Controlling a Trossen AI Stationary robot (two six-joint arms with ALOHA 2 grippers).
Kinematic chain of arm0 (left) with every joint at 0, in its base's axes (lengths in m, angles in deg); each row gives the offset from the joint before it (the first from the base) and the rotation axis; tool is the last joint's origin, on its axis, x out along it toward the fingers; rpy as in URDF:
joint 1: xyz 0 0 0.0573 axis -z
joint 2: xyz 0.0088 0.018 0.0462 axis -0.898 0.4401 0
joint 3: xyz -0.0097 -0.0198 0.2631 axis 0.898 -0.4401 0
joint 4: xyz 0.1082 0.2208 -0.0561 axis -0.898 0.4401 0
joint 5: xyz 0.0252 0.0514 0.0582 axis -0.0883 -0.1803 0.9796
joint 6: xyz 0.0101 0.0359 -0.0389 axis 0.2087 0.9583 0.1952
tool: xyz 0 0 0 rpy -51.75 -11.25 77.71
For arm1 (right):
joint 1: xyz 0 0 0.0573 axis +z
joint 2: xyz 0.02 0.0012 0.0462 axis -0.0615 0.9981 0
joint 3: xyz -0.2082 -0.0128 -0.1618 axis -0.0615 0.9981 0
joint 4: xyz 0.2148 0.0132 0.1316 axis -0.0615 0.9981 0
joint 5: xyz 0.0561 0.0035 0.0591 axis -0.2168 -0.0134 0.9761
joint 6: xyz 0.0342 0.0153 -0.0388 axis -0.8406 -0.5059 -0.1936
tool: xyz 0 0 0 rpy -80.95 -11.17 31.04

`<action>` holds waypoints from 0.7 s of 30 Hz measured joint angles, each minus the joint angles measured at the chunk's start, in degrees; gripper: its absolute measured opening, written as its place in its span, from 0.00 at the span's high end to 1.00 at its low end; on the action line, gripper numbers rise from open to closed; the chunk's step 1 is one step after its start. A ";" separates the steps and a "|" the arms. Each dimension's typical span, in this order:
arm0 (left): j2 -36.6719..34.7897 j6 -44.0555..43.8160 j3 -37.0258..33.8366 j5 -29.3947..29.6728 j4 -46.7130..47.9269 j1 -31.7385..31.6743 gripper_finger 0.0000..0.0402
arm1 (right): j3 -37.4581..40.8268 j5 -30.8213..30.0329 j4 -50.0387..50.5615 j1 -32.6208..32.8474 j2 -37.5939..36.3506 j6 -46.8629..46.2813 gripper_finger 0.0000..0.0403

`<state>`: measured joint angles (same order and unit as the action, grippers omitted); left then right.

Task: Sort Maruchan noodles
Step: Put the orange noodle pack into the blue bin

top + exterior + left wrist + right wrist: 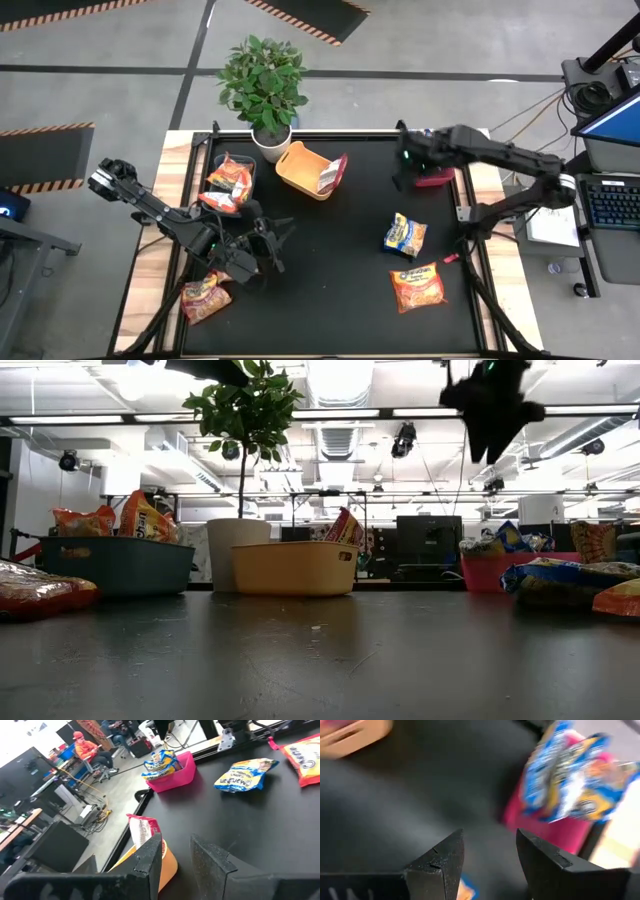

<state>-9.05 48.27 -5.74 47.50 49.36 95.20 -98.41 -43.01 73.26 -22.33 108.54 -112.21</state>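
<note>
High view: teal bin (232, 160) holds orange packets (228, 178), orange bin (303, 170) one pinkish-red packet (331, 174)

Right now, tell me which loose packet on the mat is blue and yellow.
The blue-and-yellow packet on the mat's right side; the orange packet beside it and the packet at the left edge are orange-red.

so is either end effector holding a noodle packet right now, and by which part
Nothing is held. The right end effector is open and empty above the pink bin; the left end effector is open and empty too.
</note>
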 joint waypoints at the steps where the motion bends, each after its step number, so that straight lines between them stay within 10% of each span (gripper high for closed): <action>1: 0.00 0.00 0.00 -0.58 0.00 -0.02 0.79 | 0.51 0.67 -0.17 2.61 -0.96 -1.45 0.58; 21: 0.02 -2.84 0.00 -3.60 0.00 0.00 0.79 | 12.84 28.17 -8.70 50.97 11.59 -20.28 0.58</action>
<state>-9.03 45.43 -5.74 43.90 49.36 95.20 -85.58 -14.84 64.56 28.64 120.14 -132.49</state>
